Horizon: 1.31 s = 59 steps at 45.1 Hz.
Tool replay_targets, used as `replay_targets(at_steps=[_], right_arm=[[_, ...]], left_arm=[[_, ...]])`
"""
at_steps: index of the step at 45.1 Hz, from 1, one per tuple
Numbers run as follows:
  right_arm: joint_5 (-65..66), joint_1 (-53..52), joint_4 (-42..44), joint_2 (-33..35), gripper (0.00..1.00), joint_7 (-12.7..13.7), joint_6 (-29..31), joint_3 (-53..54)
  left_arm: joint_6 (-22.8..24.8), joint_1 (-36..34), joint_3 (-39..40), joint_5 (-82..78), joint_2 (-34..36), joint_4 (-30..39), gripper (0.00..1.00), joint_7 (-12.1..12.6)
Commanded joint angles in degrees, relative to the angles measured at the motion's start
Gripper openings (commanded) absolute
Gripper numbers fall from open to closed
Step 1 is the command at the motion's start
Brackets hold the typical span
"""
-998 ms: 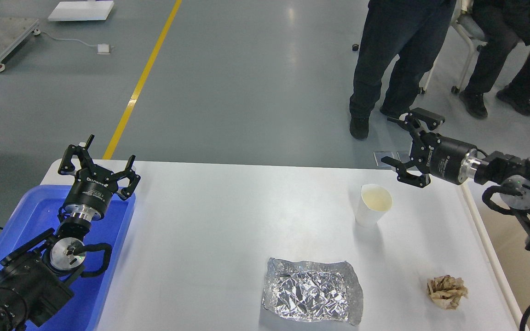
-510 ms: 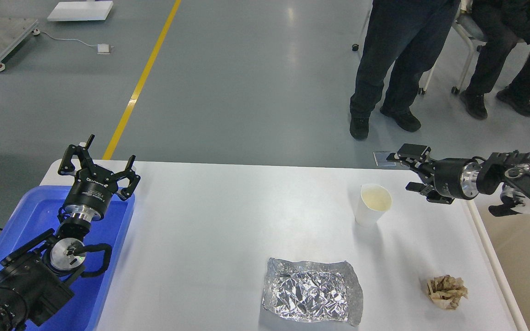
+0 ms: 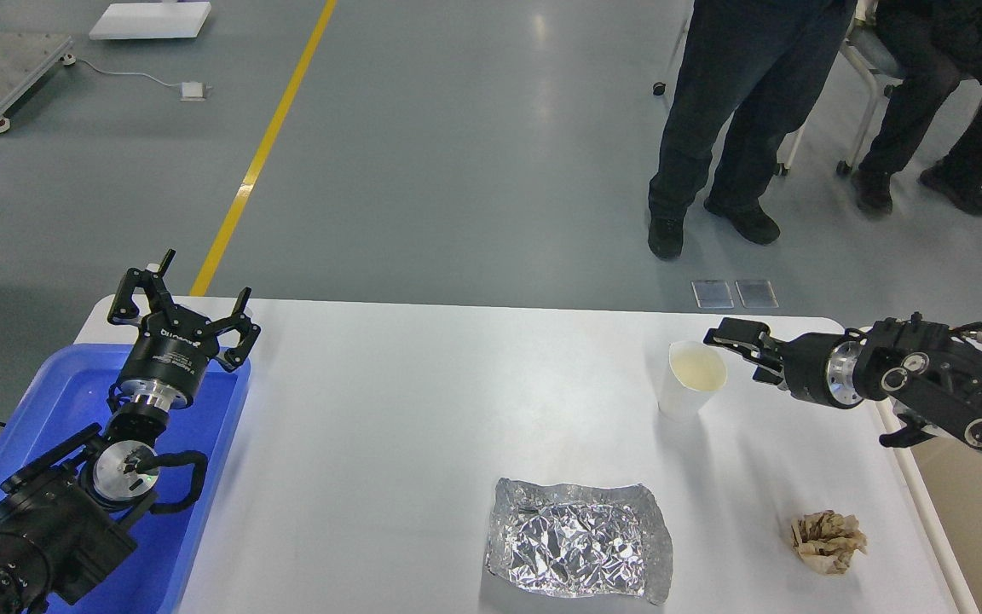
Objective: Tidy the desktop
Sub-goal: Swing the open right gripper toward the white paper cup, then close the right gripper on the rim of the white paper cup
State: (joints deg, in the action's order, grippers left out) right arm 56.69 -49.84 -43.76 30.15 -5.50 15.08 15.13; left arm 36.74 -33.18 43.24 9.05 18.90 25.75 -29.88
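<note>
The white desktop (image 3: 406, 401) holds a white paper cup (image 3: 685, 394) with a pale yellowish inside, a crumpled foil sheet (image 3: 580, 549) near the front, and a crumpled brown paper ball (image 3: 828, 541) at the front right. My right gripper (image 3: 738, 350) is open and near the cup's rim, just to the right of it; I cannot tell whether it touches. My left gripper (image 3: 180, 305) is open and empty, pointing forward over the far end of the blue tray (image 3: 56, 401).
The blue tray hangs over the desktop's left edge under my left arm. A person (image 3: 730, 128) stands on the grey floor beyond the far edge, and another sits at the back right. A yellow floor line (image 3: 261, 153) runs off to the back left.
My right gripper has come down and leftward from above the far right corner towards the cup's rim, turning as it went. My left arm has not moved.
</note>
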Motion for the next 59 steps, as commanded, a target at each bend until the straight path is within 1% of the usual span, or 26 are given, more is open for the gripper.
replay_targets(at_steps=[1, 15, 34, 42, 48, 59], right_arm=[[1.1, 0.0, -0.2, -1.5, 1.00, -1.7, -4.9, -5.5], [1.1, 0.4, -0.1, -2.2, 1.00, -1.8, -8.0, -5.8], [2.8, 0.4, 0.4, -4.9, 0.99, -2.6, -12.2, -10.8], [4.8, 0.4, 1.0, -5.8, 0.94, -2.7, -13.1, -12.1], [5.4, 0.7, 1.1, -6.3, 0.87, -2.9, -14.0, -12.9], [6.8, 0.8, 2.5, -6.9, 0.82, -2.9, -14.6, -13.5]], left_arm=[[0.0, 0.0, 0.0, 0.0, 0.0, 0.0, 1.00, 0.0], [0.0, 0.0, 0.0, 0.0, 0.0, 0.0, 1.00, 0.0], [0.0, 0.0, 0.0, 0.0, 0.0, 0.0, 1.00, 0.0], [0.0, 0.0, 0.0, 0.0, 0.0, 0.0, 1.00, 0.0], [0.0, 0.0, 0.0, 0.0, 0.0, 0.0, 1.00, 0.0], [0.0, 0.0, 0.0, 0.0, 0.0, 0.0, 1.00, 0.0]])
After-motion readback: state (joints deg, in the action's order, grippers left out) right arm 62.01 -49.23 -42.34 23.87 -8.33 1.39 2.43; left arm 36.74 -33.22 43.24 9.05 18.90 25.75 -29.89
